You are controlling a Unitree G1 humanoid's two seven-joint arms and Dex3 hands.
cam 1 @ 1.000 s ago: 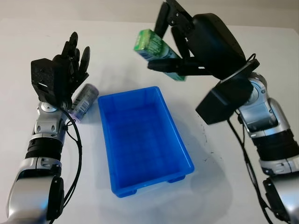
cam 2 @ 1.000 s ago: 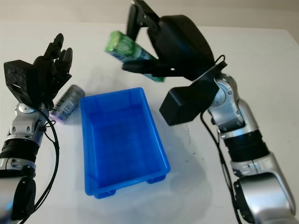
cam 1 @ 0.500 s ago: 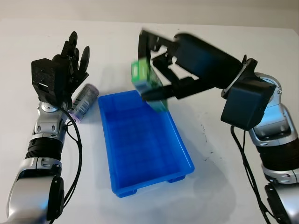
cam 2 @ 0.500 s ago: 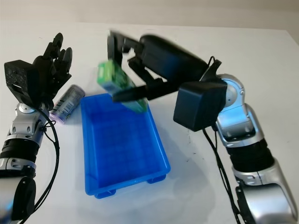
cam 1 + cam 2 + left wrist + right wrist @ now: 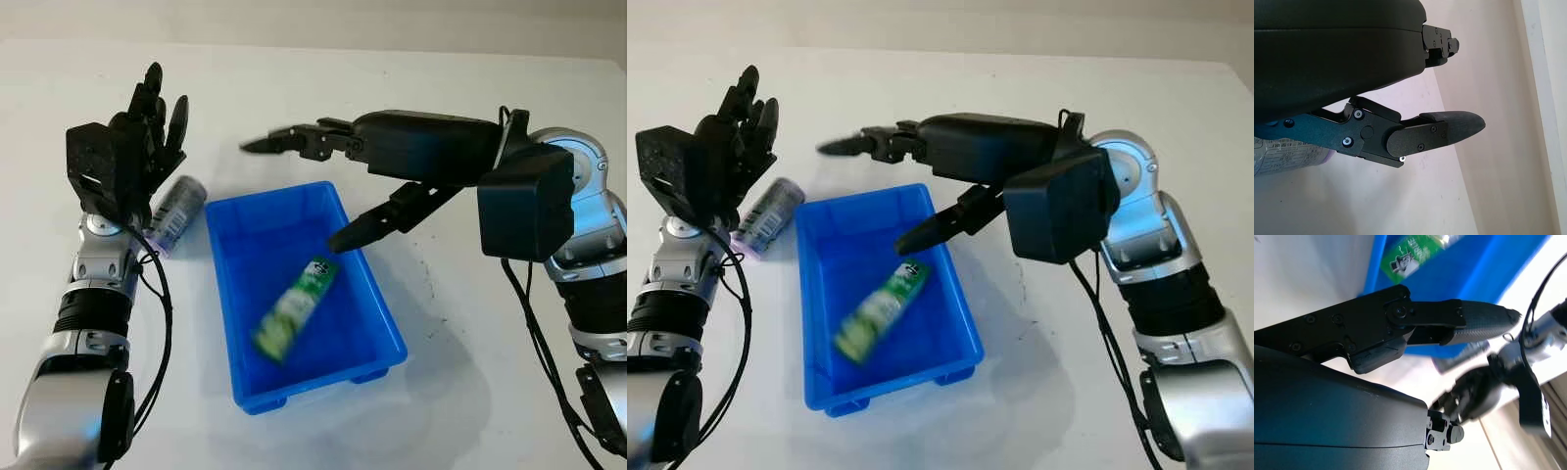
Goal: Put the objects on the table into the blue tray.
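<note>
A green packet [image 5: 295, 306] lies blurred inside the blue tray [image 5: 376, 294], slanting toward the tray's near left. My right hand [image 5: 313, 186] is open above the tray's far end, holding nothing. In the right wrist view the green packet [image 5: 1418, 253] shows past one finger [image 5: 1469, 322], inside the blue tray [image 5: 1484, 298]. A grey-and-purple can [image 5: 174, 211] lies on its side on the table just left of the tray. My left hand [image 5: 147, 127] is held up open above that can, with the can [image 5: 1288, 154] partly hidden by the hand's shell in the left wrist view.
The white table [image 5: 470, 392] reaches on all sides. The tray stands in its middle, long side running toward me. Black cables hang along both forearms.
The right hand swung over the tray, tipped down and let go of the green packet, which has dropped into the tray. The left arm and the can have not moved.
</note>
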